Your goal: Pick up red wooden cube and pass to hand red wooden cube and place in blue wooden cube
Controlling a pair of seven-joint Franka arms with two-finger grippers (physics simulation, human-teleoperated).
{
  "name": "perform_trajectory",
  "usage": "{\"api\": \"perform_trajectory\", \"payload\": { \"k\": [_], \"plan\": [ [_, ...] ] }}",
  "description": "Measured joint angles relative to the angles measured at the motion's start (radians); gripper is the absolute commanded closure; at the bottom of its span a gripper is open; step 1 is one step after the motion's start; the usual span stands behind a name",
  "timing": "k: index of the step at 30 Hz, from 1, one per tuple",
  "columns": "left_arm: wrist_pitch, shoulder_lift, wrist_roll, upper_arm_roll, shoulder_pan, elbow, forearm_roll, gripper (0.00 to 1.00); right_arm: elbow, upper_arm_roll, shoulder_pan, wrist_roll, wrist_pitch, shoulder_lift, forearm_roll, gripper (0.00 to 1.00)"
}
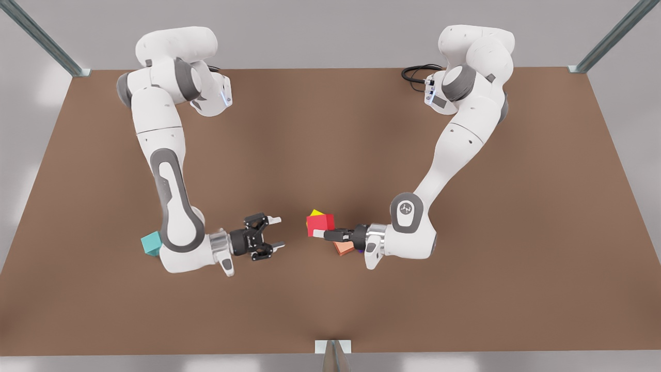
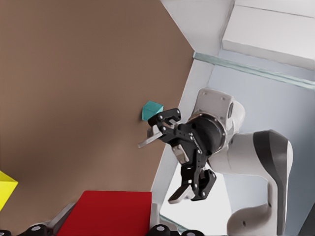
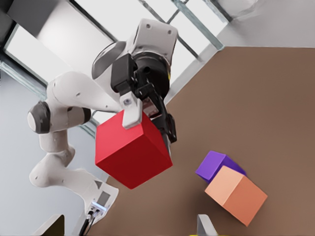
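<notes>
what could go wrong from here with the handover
1. The left gripper holds the red cube off the table, and the open right gripper faces it but is not yet around it. A skewed closing could knock the cube loose, down by the orange cube.
2. The blue cube sits right beside the right arm. Swinging round to place could bump it.

Yellow cube (image 1: 316,213), salmon cube (image 3: 236,194) — touching purple cube (image 3: 215,164), brown table (image 1: 330,129)
</notes>
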Motion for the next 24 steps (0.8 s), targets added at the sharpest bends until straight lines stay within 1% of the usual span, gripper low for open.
{"api": "perform_trajectory", "payload": {
  "k": [6,8,15,24],
  "plan": [
    [0.017,0.007,-0.027,-0.007,-0.009,0.007,-0.001,0.28,-0.046,0.001,0.055,-0.192,0.06,0.0,0.117,0.0],
    [0.021,0.008,-0.034,-0.009,-0.009,0.008,-0.001,0.28,-0.061,0.014,0.058,-0.246,0.068,-0.002,0.144,0.0],
    [0.029,0.009,-0.053,-0.01,-0.014,0.008,-0.001,0.28,-0.104,0.058,0.05,-0.397,0.074,-0.007,0.191,0.0],
    [0.051,0.015,-0.07,-0.013,-0.028,0.009,0.0,0.28,-0.109,0.064,0.062,-0.524,0.082,-0.001,0.225,0.0]
  ]
}}
